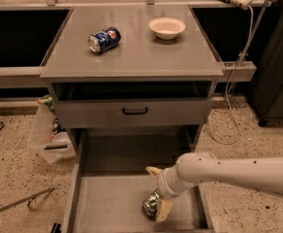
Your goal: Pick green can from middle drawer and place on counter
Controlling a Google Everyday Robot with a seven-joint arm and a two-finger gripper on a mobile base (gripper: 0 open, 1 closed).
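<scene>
The green can point(151, 204) lies on its side on the floor of the open middle drawer point(107, 203), near the front right. My gripper point(159, 191) comes in from the right on a white arm and is down in the drawer at the can. Its pale fingers point(164, 210) are spread, one behind the can and one at its front right side, with a gap between the rear finger and the can. The gripper is open. The grey counter point(132, 52) is the cabinet top above.
A blue-and-white can point(104, 39) lies on its side on the counter, and a white bowl point(166, 27) stands to its right. The upper drawer front with a black handle point(134, 111) juts out slightly. A plastic bin point(47, 137) sits on the floor at left, and a cable point(233, 106) hangs at right.
</scene>
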